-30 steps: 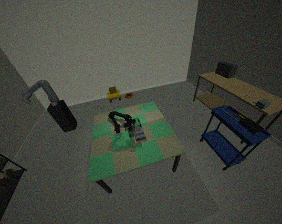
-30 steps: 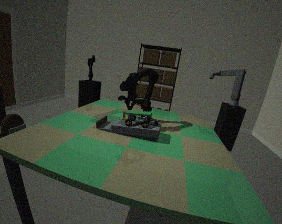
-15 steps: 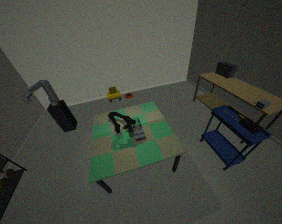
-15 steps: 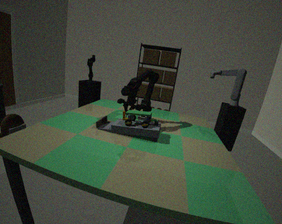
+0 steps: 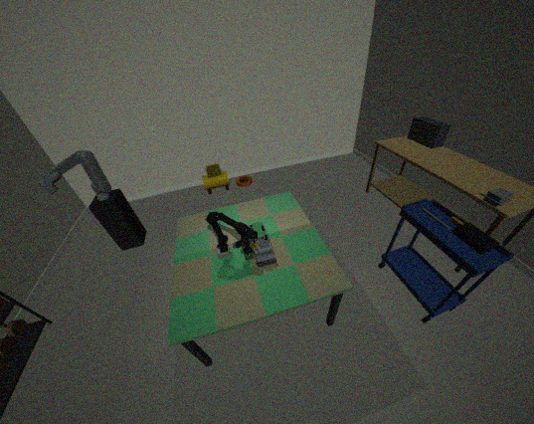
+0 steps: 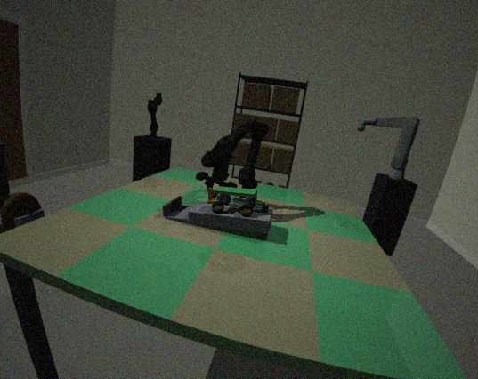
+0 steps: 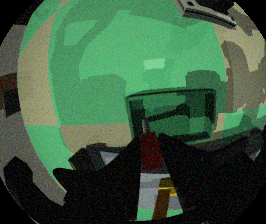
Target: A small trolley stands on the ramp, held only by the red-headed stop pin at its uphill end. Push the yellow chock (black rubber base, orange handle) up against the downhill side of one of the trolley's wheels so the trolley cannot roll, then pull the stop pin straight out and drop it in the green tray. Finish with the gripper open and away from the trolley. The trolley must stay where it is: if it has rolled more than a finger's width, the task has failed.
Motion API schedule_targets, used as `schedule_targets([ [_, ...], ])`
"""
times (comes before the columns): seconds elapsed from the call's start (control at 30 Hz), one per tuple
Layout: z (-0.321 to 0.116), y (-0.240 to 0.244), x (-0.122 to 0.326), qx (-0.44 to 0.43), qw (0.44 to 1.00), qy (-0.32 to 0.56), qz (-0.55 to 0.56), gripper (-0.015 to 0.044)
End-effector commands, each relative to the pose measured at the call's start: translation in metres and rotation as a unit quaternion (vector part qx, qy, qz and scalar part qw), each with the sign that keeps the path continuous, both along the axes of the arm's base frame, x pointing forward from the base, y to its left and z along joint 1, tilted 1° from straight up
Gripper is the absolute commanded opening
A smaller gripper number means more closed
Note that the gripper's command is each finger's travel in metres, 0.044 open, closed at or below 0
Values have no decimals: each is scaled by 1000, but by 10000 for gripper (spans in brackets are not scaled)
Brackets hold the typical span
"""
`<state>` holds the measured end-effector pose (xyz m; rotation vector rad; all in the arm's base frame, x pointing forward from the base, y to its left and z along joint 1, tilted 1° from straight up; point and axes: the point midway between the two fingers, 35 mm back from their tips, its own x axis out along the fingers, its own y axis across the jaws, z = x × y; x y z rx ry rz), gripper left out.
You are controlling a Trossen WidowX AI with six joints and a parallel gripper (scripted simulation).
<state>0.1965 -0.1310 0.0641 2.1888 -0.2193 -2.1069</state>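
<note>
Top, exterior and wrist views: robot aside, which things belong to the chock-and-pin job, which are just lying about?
Job:
- trolley
- ramp
- orange-handled chock
- red-headed stop pin
- green tray

Lying about:
- blue cart
- workbench
- shelf rack
- grey arm
- orange ring
</note>
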Motion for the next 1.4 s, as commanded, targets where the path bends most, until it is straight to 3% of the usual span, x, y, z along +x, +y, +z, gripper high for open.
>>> schedule_targets([
  [0.0, -1, 1, 0, -2, 1000, 2, 1, 184],
  [1.37, -12, 27, 3, -1, 1000, 2, 1, 190],
])
